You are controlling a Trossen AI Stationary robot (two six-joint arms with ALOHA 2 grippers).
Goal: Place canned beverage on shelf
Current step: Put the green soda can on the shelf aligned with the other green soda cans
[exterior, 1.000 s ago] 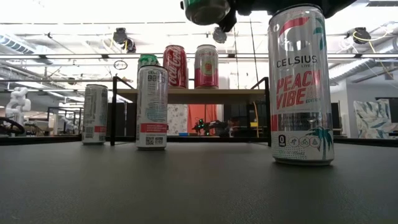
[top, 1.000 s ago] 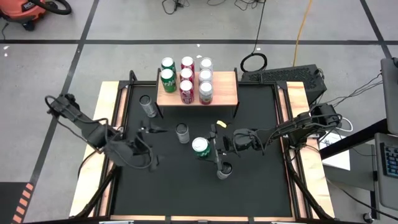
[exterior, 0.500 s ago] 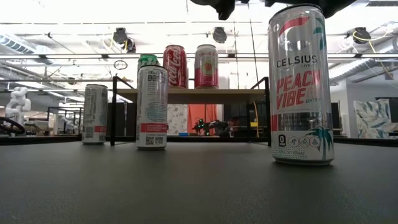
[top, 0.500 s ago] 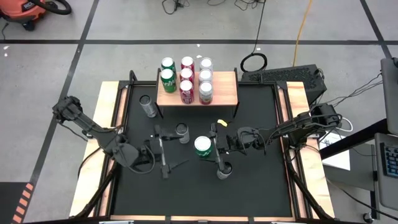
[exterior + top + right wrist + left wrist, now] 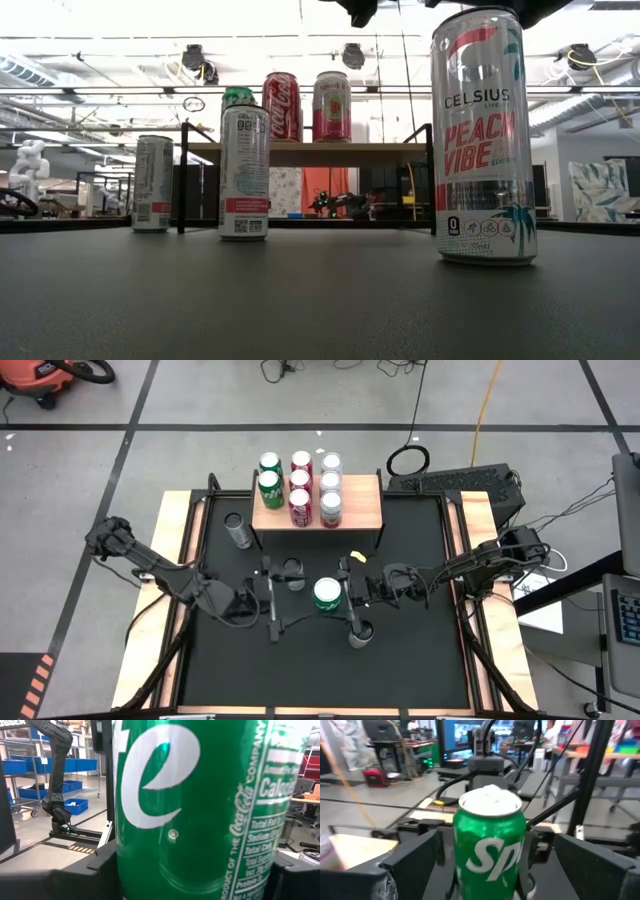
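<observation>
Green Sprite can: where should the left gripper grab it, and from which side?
Around its round middle, from the left. The green Sprite can stands upright, and the right gripper holds it from the right, so its left side is free. The open left gripper faces that side.

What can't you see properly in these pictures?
- Low view: the green can is out of frame, cut off above the top edge.
- Right wrist view: the green can fills the picture, hiding the shelf.
- High view: the labels of the cans on the shelf are too small to read.
- Left wrist view: the green can's name runs out of sight around its right side.
</observation>
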